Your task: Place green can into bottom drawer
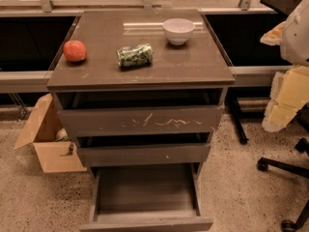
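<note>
Speckled flooring [236, 187] is seen around a dark cabinet [140, 122]. Nearest, the bottom drawer [145, 192] is pulled open. At right, the claw [286, 98] is held apart from it; its jaws are wide open. Beyond, the green can [134, 55] is laid sideways on the worktop [145, 74], between a red fruit [75, 50] and a white bowl [178, 30].

At the far right of the view, we are holding our arm [298, 25] raised, its white casing entering from the upper corner and running off the edge. A small cream-coloured piece is jutting out to the left from that casing. Beneath it our gripper [281, 105] is hanging as a pale yellowish block, pointing down and slightly to the left, at about mid-height in the view. We are keeping it in open air, apart from every surface around it.
</note>
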Controlling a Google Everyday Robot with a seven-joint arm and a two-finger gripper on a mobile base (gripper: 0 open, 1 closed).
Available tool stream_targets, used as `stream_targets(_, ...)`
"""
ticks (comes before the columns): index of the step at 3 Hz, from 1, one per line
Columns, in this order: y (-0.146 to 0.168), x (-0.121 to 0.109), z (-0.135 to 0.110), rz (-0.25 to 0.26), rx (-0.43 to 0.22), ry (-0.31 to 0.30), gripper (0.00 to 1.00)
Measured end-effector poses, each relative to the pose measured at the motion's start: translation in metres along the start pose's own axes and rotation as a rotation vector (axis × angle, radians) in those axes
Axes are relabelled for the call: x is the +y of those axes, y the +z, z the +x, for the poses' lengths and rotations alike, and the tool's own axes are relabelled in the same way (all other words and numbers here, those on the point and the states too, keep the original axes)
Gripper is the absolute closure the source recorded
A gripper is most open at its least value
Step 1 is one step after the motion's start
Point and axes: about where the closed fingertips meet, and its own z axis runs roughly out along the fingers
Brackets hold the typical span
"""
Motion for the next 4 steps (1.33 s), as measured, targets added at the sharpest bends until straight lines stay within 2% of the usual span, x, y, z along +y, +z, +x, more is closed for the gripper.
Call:
stream_targets(1,0.0,0.0,0.0,0.0,0.0,0.0,0.0)
stream_targets(2,0.013,-0.028,-0.015,0.007,-0.056,-0.046,0.0)
stream_targets(3,0.035,-0.055,-0.041,0.006,-0.12,-0.107,0.0)
stream_targets(4,0.035,-0.055,-0.041,0.006,-0.12,-0.107,0.0)
